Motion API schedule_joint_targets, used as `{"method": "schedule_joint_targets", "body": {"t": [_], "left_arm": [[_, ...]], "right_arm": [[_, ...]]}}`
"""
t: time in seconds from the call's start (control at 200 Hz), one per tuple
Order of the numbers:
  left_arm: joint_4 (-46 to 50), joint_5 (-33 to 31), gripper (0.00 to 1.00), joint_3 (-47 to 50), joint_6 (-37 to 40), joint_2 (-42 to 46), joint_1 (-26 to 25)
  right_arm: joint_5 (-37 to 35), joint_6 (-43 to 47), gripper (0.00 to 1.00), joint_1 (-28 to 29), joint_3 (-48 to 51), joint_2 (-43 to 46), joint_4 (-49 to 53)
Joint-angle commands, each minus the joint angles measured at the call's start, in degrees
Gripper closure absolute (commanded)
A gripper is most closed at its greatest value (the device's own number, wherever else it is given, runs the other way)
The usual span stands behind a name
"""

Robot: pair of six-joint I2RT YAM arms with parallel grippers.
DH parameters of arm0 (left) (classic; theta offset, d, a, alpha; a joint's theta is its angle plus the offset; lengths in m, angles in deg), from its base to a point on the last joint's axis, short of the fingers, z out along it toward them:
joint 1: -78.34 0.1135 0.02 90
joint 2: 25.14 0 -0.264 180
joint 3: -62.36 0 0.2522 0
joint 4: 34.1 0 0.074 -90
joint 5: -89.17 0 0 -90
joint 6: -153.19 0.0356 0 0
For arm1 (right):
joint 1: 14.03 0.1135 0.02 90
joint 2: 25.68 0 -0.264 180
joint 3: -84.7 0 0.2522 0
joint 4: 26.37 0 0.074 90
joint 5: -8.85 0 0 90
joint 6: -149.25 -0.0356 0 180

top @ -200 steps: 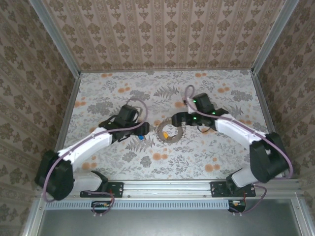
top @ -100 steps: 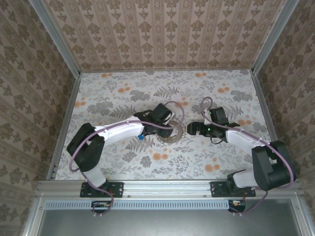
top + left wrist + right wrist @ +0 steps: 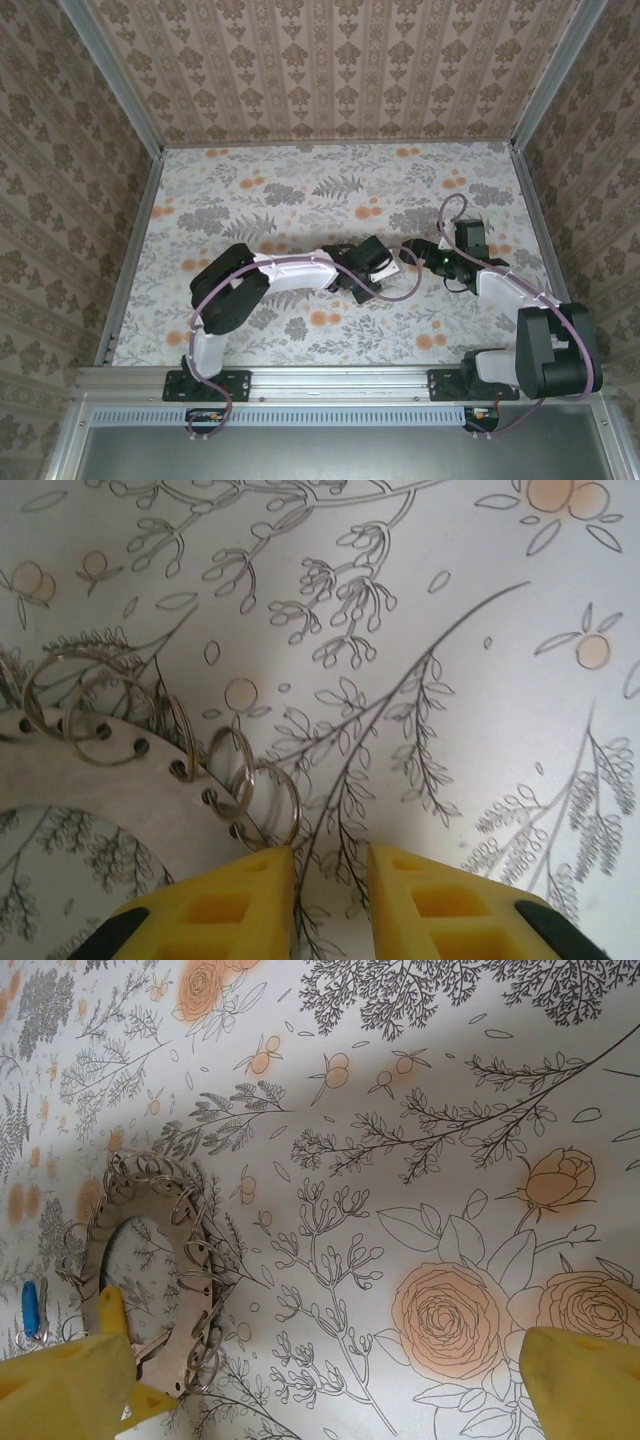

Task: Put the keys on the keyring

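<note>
Keyring (image 3: 100, 780) | my left gripper (image 3: 332, 880) narrowed, empty, beside the end ring (image 3: 297, 802) | right gripper (image 3: 325, 1375) spread, empty | I should pinch that ring alone, squarely.

a robot lab test cell: aluminium frame (image 3: 340, 381), wallpapered walls (image 3: 330, 70), floral-papered table (image 3: 300, 180).

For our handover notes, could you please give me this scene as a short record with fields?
surface: floral-patterned table
keyring: flat grey ring plate, with split rings threaded through its holes
key: blue-headed key lying just outside the plate; whether it sits on a ring cannot be told
left tool: fingertips narrowly apart, nothing between them, close beside the plate's edge
right tool: wide open, empty, the plate near one fingertip
</note>
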Motion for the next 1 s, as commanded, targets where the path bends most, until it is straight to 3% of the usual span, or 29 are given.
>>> {"method": "schedule_joint_targets", "body": {"t": [0.0,0.42,0.67,0.81,0.995], "left_arm": [[-0.09,-1.38,0.76,-2.72,3.32,-1.48,-0.28],[-0.54,-0.87,1.00,-3.68,5.49,-4.57,-0.17],[-1.97,3.13,1.00,-0.61,4.28,-0.77,0.69],[-3.50,5.50,1.00,3.72,2.44,5.65,2.71],[-5.76,13.31,1.00,9.23,-0.82,15.19,7.59]], "right_arm": [[1.16,-0.39,0.00,-0.54,0.37,1.52,-0.86],[0.45,-0.14,0.00,-2.88,1.43,3.65,-0.38],[0.28,-0.17,0.00,-3.85,1.62,5.04,0.48],[0.10,-0.21,0.00,-3.89,1.76,6.35,0.94],[1.78,-0.08,0.00,-3.85,2.53,6.20,0.26]]}}
